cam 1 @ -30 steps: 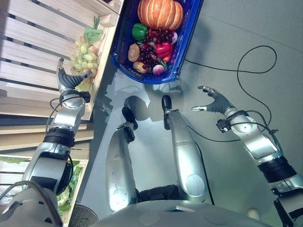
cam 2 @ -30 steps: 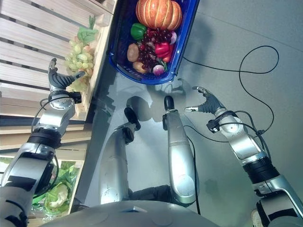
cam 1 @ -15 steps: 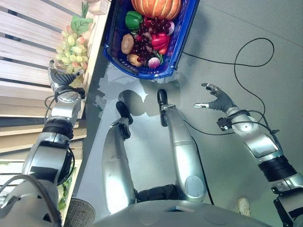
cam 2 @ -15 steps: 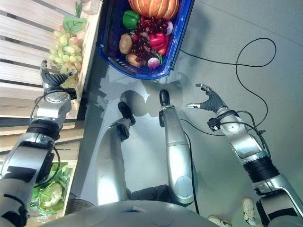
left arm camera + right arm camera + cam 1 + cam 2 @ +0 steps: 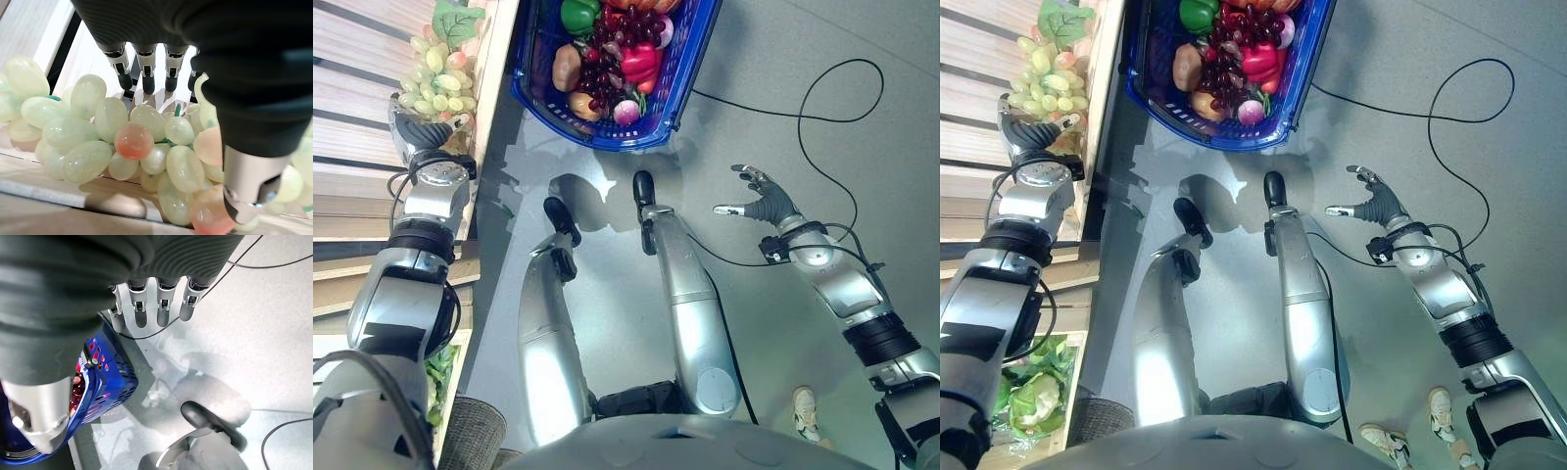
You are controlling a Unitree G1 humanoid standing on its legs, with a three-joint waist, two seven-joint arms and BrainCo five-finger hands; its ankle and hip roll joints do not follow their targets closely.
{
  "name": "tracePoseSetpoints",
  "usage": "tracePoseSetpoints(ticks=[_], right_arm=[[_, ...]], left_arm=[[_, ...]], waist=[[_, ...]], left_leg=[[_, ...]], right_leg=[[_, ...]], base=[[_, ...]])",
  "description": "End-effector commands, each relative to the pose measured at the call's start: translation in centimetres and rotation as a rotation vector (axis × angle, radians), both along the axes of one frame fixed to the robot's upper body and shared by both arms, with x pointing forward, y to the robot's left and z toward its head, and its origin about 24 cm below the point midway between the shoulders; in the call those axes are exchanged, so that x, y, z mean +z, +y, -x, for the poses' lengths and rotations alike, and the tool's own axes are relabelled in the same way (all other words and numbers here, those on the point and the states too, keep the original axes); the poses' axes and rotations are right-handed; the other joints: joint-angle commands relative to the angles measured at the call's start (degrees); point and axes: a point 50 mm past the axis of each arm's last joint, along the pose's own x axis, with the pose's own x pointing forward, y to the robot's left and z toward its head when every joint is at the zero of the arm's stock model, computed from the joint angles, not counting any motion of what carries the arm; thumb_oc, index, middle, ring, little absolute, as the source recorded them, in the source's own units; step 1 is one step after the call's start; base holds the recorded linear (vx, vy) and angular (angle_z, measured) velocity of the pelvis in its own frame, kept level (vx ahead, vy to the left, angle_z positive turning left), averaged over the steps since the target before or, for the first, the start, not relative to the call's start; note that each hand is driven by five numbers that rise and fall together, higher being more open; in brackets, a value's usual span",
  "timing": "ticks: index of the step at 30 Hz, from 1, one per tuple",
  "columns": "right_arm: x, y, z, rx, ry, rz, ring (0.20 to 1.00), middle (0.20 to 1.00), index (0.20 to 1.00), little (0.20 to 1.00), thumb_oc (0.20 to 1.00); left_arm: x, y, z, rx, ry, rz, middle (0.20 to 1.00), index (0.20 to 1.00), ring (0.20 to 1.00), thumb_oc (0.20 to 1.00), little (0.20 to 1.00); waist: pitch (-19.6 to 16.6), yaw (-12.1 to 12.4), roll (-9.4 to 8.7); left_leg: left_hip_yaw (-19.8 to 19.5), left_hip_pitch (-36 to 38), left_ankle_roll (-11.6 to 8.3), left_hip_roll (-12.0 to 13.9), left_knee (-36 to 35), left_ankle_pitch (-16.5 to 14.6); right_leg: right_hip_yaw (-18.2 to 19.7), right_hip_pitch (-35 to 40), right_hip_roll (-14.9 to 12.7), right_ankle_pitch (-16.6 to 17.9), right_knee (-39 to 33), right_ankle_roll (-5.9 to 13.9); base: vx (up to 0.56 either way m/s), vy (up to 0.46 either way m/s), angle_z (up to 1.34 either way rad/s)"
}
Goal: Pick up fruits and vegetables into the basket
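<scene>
A bunch of pale green grapes (image 5: 435,78) with a leaf lies at the edge of a wooden slatted shelf (image 5: 352,98). My left hand (image 5: 416,132) hovers at the near end of the bunch, open. In the left wrist view its straight fingers (image 5: 146,73) reach over the grapes (image 5: 146,142), and the thumb stands on their near side. The blue basket (image 5: 597,137) sits on the floor to the right. It holds a green pepper (image 5: 578,15), a red pepper (image 5: 641,61), dark grapes (image 5: 607,49) and a potato (image 5: 566,67). My right hand (image 5: 759,201) is open over the floor, right of the basket.
A lower crate at the left holds leafy greens (image 5: 1033,401). A person's shoes (image 5: 1445,406) stand on the grey floor at the lower right. The right wrist view shows the basket's corner (image 5: 112,387) beside my fingers (image 5: 146,308).
The camera has moved, so shelf and basket have slid up and left in the picture. My left hand stays by the grapes and the right hand is still open over the floor.
</scene>
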Motion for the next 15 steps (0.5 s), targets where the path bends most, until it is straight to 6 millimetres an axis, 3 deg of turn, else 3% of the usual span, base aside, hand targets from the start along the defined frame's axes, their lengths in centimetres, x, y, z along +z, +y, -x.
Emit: tracePoseSetpoints(ticks=[1,15], right_arm=[[-0.5,0.4,0.3,0.005,-0.013,-0.041,1.0,1.0,1.0,1.0,1.0],[-0.1,0.7,0.0,0.007,-0.026,-0.039,1.0,1.0,1.0,1.0,1.0]], left_arm=[[-1.0,2.0,0.6,0.004,0.161,-0.063,1.0,1.0,1.0,1.0,1.0],[-1.3,0.7,-0.3,-0.097,0.207,-0.076,1.0,1.0,1.0,1.0,1.0]], waist=[[-3.1,0.3,-1.88],[-3.1,-0.8,-1.91]], left_leg=[[3.6,0.2,3.12,-2.5,-0.4,-3.4],[4.6,-0.6,2.56,-1.9,-1.3,-2.8]], right_leg=[[-0.6,-0.3,3.5,-0.9,0.1,2.5],[-0.2,-1.6,3.8,-0.4,-0.6,2.62]], base=[[0.0,0.0,0.0],[0.0,-0.006,-0.04]])
